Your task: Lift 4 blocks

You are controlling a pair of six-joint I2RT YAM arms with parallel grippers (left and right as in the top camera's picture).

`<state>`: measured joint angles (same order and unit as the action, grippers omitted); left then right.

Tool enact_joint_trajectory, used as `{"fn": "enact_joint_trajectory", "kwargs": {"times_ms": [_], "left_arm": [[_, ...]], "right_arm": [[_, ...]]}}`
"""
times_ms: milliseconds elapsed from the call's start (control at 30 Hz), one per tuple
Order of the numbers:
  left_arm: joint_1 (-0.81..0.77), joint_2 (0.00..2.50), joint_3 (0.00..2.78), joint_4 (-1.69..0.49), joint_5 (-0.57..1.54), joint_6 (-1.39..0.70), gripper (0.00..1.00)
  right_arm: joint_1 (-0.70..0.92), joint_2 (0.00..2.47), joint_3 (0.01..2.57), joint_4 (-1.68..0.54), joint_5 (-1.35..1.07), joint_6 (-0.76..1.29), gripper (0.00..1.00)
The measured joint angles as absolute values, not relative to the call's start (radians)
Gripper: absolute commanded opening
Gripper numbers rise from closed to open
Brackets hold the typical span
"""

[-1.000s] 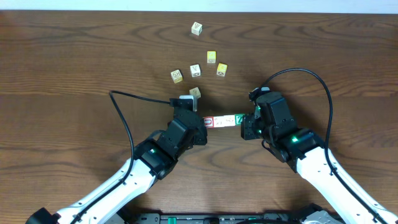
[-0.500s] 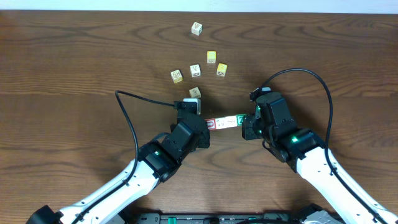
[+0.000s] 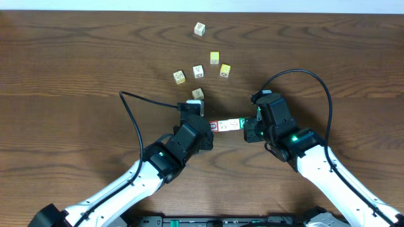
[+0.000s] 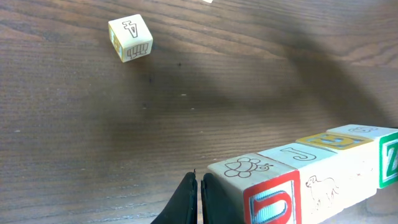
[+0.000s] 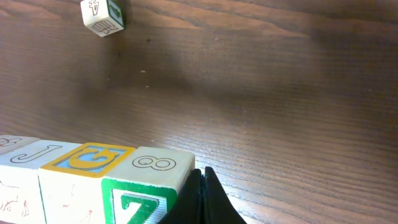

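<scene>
Four blocks form one straight row (image 3: pixel 228 125) between my two grippers. The red-faced block (image 4: pixel 270 199) is at the left end. Two white-faced blocks (image 4: pixel 314 171) sit in the middle. The green-framed block with a green Z (image 5: pixel 140 199) is at the right end. My left gripper (image 4: pixel 199 186) is shut, and the outer side of its fingers presses against the red block's end. My right gripper (image 5: pixel 200 183) is shut too, pressed against the green block's end. The row hangs above the table.
A loose pale cube (image 3: pixel 198 94) lies just beyond the left gripper; it also shows as a cube (image 4: pixel 130 38) in the left wrist view. Several more cubes, some yellow-faced (image 3: pixel 214 58), are scattered farther back. Cables arc over both arms.
Both arms have shifted slightly, the left forearm to the right and the right gripper a little left. The row has stayed pinched between the fingertips.
</scene>
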<state>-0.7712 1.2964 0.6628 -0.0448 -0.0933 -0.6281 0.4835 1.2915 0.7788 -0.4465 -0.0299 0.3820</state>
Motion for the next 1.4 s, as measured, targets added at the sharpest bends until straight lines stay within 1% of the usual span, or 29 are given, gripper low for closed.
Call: {"fn": "enact_joint_trajectory", "kwargs": {"times_ms": [1400], "left_arm": [[-0.774, 1.347, 0.663, -0.051, -0.106, -0.632, 0.07]], "right_arm": [[0.497, 1.361, 0.779, -0.424, -0.021, 0.367, 0.01]]}}
